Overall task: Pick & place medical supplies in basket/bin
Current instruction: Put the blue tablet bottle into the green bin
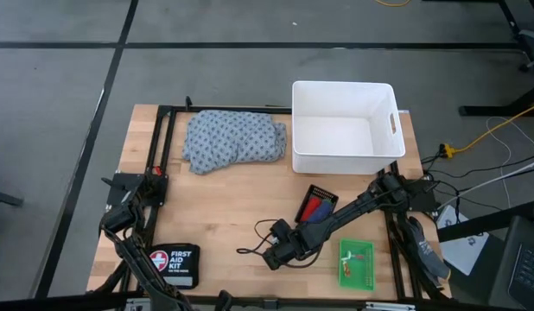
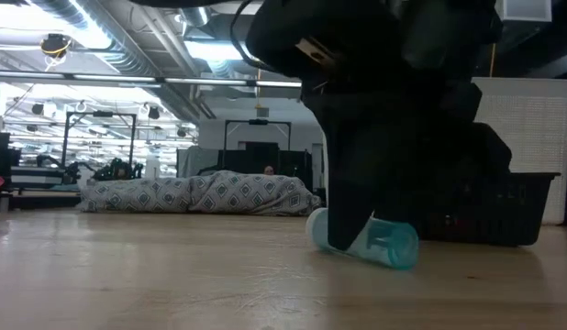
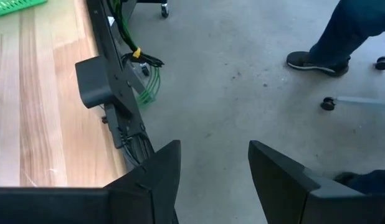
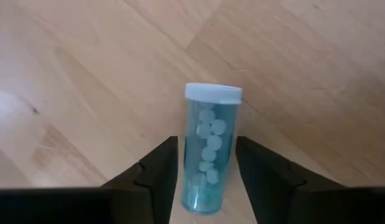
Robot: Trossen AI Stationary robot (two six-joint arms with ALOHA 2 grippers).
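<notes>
A clear blue pill bottle (image 4: 208, 149) with a white cap lies on its side on the bare wood near the table's middle front; the low view shows it too (image 2: 386, 244). My right gripper (image 4: 207, 144) is low over it (image 1: 280, 250), open. One finger stands on each side of the bottle's base end with narrow gaps; I see no touch. The blue-grey dotted cloth (image 1: 234, 140) lies bunched on the far left of the table. The white tub (image 1: 295, 130) stands at the far right. My left gripper (image 3: 214, 168) is open and empty past the table's near left edge, over the floor.
A black mesh tray (image 1: 323, 190) holding red and blue rolls sits just behind my right arm. A green tray (image 1: 343, 263) sits near the front right. The FIRST AID KIT pouch (image 1: 174, 263) lies front left. A person's shoe and leg (image 3: 317, 59) stand on the floor beyond the table.
</notes>
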